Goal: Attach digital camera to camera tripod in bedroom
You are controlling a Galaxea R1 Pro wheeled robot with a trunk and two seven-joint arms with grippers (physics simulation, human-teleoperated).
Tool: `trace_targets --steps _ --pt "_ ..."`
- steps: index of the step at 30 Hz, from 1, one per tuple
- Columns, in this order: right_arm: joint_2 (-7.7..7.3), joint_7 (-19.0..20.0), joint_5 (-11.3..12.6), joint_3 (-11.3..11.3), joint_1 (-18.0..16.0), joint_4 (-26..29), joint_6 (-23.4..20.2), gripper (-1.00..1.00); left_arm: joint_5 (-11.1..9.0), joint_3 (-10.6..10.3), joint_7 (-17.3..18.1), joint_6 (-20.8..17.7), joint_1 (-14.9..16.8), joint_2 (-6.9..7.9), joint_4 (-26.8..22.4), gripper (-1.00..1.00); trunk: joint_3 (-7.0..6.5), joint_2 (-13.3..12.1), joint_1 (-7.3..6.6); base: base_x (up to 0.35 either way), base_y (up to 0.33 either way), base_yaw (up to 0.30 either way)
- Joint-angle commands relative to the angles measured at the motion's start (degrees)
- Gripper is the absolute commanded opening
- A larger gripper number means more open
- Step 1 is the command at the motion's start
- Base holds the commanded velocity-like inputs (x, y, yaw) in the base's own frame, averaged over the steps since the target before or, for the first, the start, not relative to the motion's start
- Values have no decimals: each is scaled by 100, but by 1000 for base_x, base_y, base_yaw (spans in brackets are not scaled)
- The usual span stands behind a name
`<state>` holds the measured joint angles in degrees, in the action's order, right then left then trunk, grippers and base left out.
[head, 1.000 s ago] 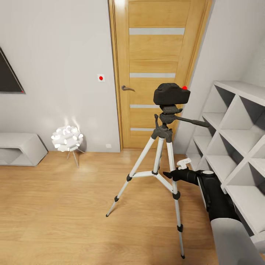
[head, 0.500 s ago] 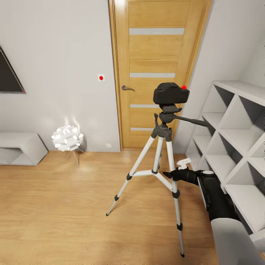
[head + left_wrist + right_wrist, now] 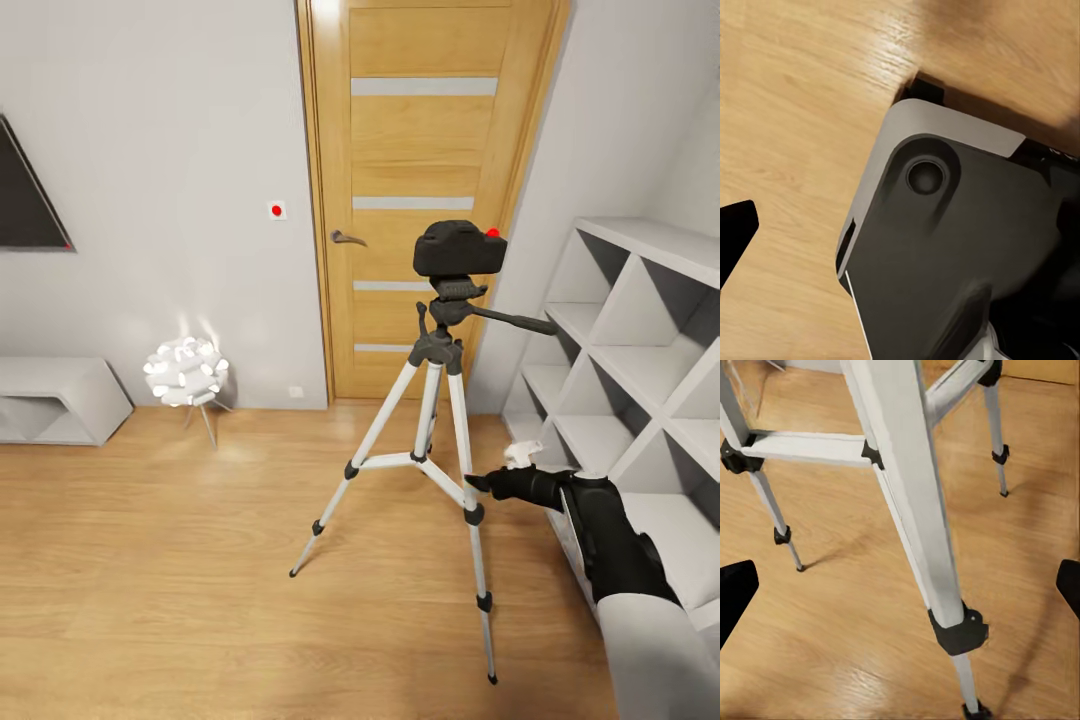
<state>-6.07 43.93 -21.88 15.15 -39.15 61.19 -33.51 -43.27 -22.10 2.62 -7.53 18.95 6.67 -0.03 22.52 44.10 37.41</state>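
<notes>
Digital camera point(image 3: 459, 248) atop camera tripod point(image 3: 430, 420); right hand point(image 3: 478, 483) spread wide, empty, beside near leg.

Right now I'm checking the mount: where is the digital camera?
In the head view, the digital camera sits on the camera tripod head, right of centre, before the wooden door.

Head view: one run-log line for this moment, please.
black boxy camera on silver-legged tripod | right pincer open, empty, beside leg | task looks done

no readable text, labels or numbers
</notes>
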Motion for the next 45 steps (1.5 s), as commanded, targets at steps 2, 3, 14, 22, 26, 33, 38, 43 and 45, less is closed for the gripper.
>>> trace_targets --steps 2,3,14,22,26,33,38,43,45 --pt "-162 112 -38 195 -5 -230 9 100 -59 -49 19 74 4 6 1 100 7 5 1 -7 0 0" --pt "-203 137 -36 255 -5 -316 18 100 -59 -49 19 99 4 6 0 100 7 5 1 -4 0 0" --pt "-560 -128 -81 1033 -5 -1487 90 100 -59 -49 19 195 4 -3 -4 100 7 5 1 -1 0 0" --pt "-814 -1140 -82 1212 -5 -2556 614 100 -65 -49 19 199 4 0 2 100 7 5 1 0 0 0" --pt "-880 -1942 -83 1232 -5 -3444 1146 100 -65 -49 19 199 4 0 2 100 7 5 1 0 0 0" --pt "-1030 -2789 -103 1190 -5 -5538 2587 100 -59 -53 19 206 4 -6 -3 100 7 5 1 0 0 0" --pt "-1062 -2897 -306 1164 124 -6100 3247 100 -59 -50 12 217 4 -3 -5 100 7 5 1 0 0 0" --pt "-1037 -2950 -540 1152 549 -6245 3470 100 -56 -49 11 242 4 -5 0 100 7 5 1 0 0 0" --pt "-1026 -2962 -590 1150 701 -6274 3513 100 -53 -49 10 247 4 -6 1 100 7 5 1 0 0 0"
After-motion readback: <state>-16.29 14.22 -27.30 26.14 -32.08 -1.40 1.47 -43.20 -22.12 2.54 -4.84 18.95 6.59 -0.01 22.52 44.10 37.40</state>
